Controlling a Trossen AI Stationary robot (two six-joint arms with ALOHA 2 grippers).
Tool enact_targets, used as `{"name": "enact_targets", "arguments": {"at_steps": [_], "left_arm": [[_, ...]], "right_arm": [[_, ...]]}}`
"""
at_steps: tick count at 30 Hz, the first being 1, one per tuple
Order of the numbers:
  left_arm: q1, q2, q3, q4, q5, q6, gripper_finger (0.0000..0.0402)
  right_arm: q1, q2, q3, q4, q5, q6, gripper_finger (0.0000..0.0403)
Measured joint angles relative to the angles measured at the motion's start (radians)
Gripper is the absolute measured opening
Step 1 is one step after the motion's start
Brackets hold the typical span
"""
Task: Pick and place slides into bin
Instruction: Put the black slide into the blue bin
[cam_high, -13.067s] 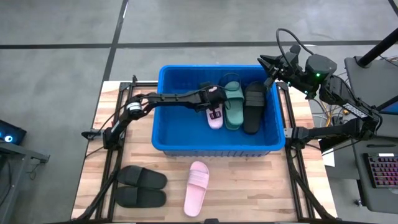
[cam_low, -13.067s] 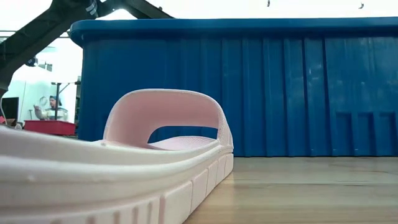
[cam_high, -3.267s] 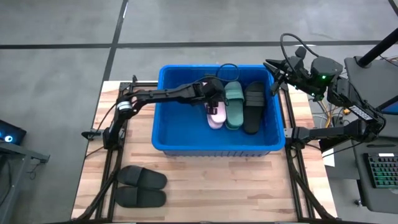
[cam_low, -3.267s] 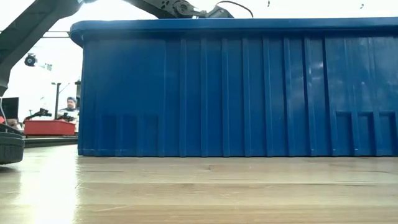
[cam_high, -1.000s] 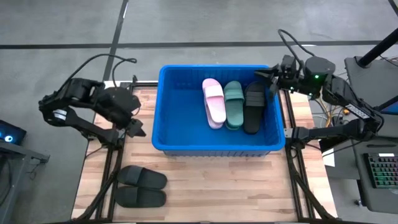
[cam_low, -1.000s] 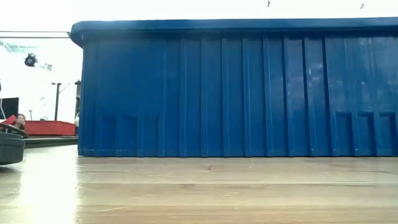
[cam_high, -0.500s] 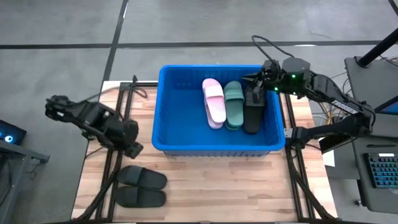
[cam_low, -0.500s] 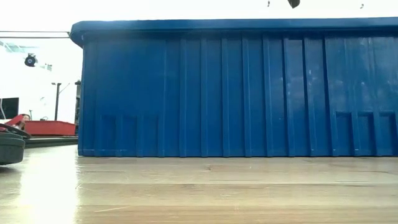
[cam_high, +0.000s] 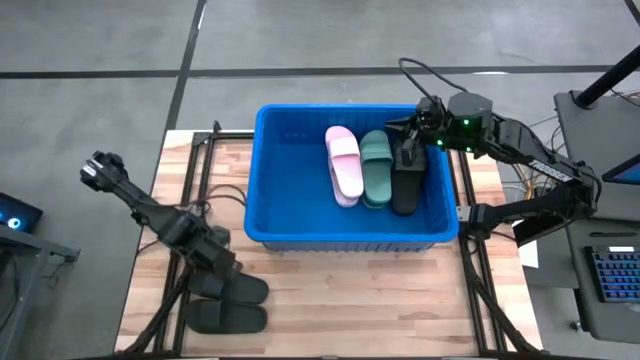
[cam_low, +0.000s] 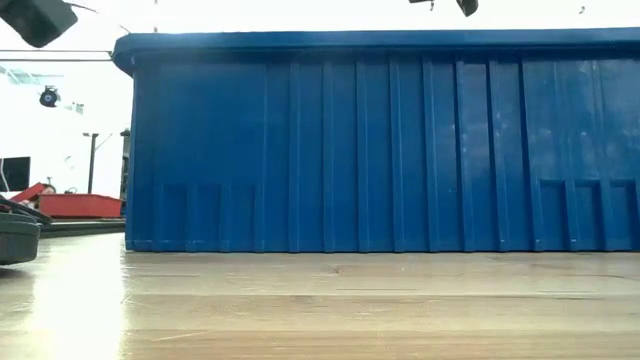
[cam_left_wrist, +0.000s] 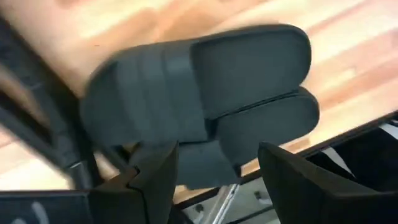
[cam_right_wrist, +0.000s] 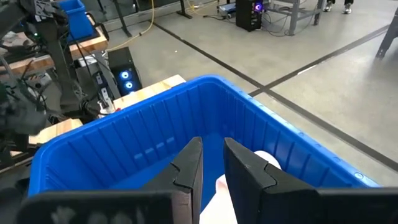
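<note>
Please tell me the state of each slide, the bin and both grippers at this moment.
Pink slides: in the bin.
Green slides: in the bin.
Black slide: in the bin.
Black pair: on the table, outside.
Bin: upright, partly filled.
Left gripper: open over the black pair.
Right gripper: jaws nearly closed, empty, over the bin.

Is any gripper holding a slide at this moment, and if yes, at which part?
No. The left gripper is open above the black slides on the table; the right gripper, nearly closed, is empty over the bin.

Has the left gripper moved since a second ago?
Yes. The left gripper left the bin's left side and came toward the black slides at the table's front.
</note>
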Motion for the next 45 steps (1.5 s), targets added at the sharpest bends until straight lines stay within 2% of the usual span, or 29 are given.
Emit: {"name": "enact_targets", "arguments": {"at_steps": [2,5,10,16,20,30,40,45], "left_arm": [[-0.018,-0.003,-0.047,0.041,0.007,-0.032,0.0206],[-0.061,-0.019,-0.102,0.016,0.027,-0.135,0.0205],[-0.136,-0.113,-0.191,0.06,0.043,-0.312,0.0206],[-0.186,-0.23,-0.306,0.223,-0.071,-0.414,0.0205],[-0.206,-0.271,-0.371,0.266,-0.071,-0.466,0.0206],[-0.244,-0.354,-0.473,0.276,-0.045,-0.493,0.0206],[-0.26,-0.452,-0.667,0.608,-0.048,-0.489,0.0206],[-0.26,-0.488,-0.715,0.663,-0.05,-0.47,0.0205]], "right_arm": [[0.0,-0.001,0.0,0.0,0.001,-0.002,0.0057],[0.0,-0.001,0.0,-0.001,0.003,-0.002,0.0057],[0.0,-0.001,0.0,-0.002,0.003,-0.002,0.0057],[0.0,-0.001,0.0,-0.012,0.003,-0.003,0.0057],[0.0,-0.001,0.0,-0.016,0.002,-0.003,0.0057],[0.0,-0.001,0.0,-0.016,-0.001,-0.002,0.0057],[0.0,-0.002,0.0,-0.026,-0.001,-0.005,0.0057],[0.0,-0.002,0.0,-0.025,0.0,-0.032,0.0057]]}}
